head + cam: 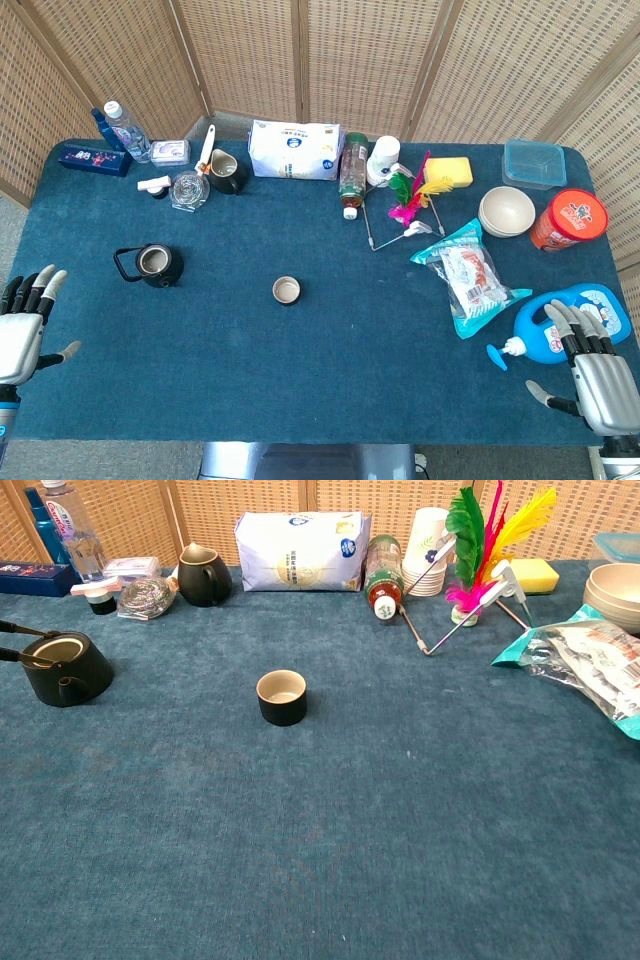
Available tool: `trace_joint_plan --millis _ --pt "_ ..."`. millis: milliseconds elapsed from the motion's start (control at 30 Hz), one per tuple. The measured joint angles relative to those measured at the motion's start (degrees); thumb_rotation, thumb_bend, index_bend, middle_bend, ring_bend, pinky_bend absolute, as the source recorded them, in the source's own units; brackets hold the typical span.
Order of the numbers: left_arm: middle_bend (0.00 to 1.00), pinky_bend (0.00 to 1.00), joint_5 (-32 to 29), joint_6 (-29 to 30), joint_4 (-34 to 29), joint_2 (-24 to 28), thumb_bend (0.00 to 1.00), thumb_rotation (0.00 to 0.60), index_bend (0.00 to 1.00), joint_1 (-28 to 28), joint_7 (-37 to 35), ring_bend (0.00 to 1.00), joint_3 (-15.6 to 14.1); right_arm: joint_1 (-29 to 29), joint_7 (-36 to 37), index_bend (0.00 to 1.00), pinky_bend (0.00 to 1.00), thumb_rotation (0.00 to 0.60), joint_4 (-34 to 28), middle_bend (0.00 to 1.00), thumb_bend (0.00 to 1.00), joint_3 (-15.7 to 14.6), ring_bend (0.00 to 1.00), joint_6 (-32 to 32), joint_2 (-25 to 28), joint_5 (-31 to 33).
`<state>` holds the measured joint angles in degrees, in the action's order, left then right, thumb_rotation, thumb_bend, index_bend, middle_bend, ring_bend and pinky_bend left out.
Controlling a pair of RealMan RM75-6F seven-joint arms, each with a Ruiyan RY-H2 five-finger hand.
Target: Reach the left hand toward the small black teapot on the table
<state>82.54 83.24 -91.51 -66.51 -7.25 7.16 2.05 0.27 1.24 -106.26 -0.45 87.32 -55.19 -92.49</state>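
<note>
Two hands, both empty | left hand (22,335): front-left table corner, fingers spread, pointing forward | right hand (595,370): front-right corner, fingers apart | teapot (156,265): left half of table, untouched, near left hand

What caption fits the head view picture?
Left hand open at the table edge, near the small black teapot.

We see a table (300,390) covered in dark blue cloth, bearing a small black teapot (155,265) at left, a small black cup (287,290) near the middle, a white bag (295,150) at the back, and a blue detergent bottle (560,325) at right.
</note>
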Motion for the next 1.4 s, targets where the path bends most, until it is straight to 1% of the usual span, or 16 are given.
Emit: trace_joint_plan --millis 267,400,500,600,833,933,1233,1400 --pt "0.00 0.00 1.25 -0.59 0.32 0.00 0.05 0.600 0.00 -0.37 0.57 0.00 -0.33 -0.09 -0.13 0.00 0.00 0.600 -0.03 0.00 0.00 -0.01 0.00 0.08 0.01 0.10" --pt "0.00 0.00 2.92 -1.41 3.25 -0.29 0.05 0.600 0.00 -1.73 -0.66 0.00 -0.15 -0.18 0.19 0.00 0.00 0.600 -0.07 0.00 0.00 0.24 0.00 0.33 0.11 0.55" --pt "0.00 0.00 4.91 -2.30 7.87 -0.96 0.05 0.600 0.00 -3.43 -2.75 0.00 0.03 -0.18 0.50 0.00 0.00 0.600 0.01 0.00 0.00 0.54 0.00 0.45 0.21 1.04" --pt "0.00 0.00 7.31 -2.80 14.00 -2.22 0.05 0.600 0.00 -5.51 -4.83 0.00 0.31 -0.04 0.88 0.00 0.00 0.600 0.19 0.00 0.00 0.91 0.00 0.23 0.27 1.93" --pt "0.00 0.00 12.81 -2.60 30.84 -8.10 0.05 0.600 0.00 -10.58 -8.86 0.00 0.62 0.12 1.32 0.00 0.00 0.600 0.38 0.00 0.00 1.38 0.00 -0.04 0.35 2.87" --pt "0.00 0.00 14.39 -3.21 36.46 -10.96 0.05 0.600 0.00 -12.73 -9.74 0.00 0.36 0.12 1.38 0.00 0.00 0.600 0.35 0.00 0.00 1.45 0.00 -0.09 0.37 3.06" --pt "0.00 0.00 15.05 -7.71 47.84 -18.59 0.06 0.600 0.00 -18.59 -10.36 0.00 0.20 0.26 1.84 0.00 0.00 0.600 0.40 0.00 0.00 1.78 0.00 -0.53 0.48 4.02" --pt "0.00 0.00 14.37 -9.79 50.92 -20.60 0.07 0.600 0.00 -20.81 -10.28 0.00 0.09 0.39 2.19 0.00 0.00 0.600 0.59 0.00 0.00 1.96 0.00 -0.88 0.57 4.53"
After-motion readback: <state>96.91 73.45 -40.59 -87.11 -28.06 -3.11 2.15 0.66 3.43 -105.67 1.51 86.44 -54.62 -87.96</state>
